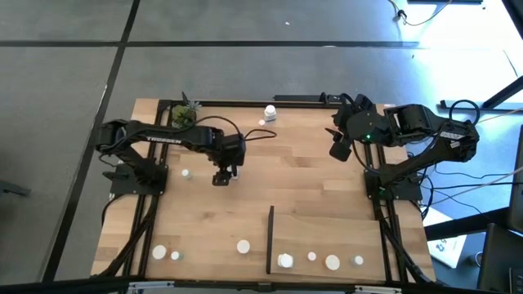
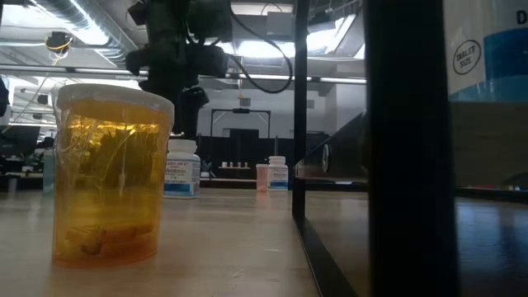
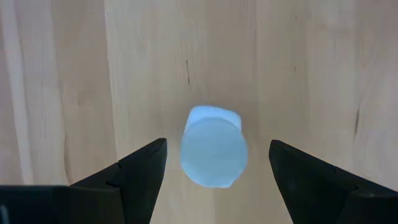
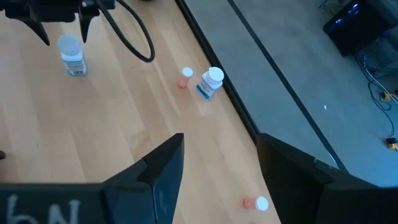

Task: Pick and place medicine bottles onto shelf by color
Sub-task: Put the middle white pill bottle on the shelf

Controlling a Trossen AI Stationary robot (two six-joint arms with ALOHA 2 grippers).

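left hand (image 3: 214, 163) wide, straight above white-capped bottle (image 3: 213, 153) | lower centred, close evenly on cap | right hand (image 4: 217, 163) wide, waiting

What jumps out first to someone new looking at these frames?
The left claw hangs open straight above a white-capped bottle standing mid-table, fingers either side but not touching. In the low view an amber bottle looms near the camera beside the shelf, where four white-capped bottles line the front edge. The right claw waits open, raised over the table's far right.
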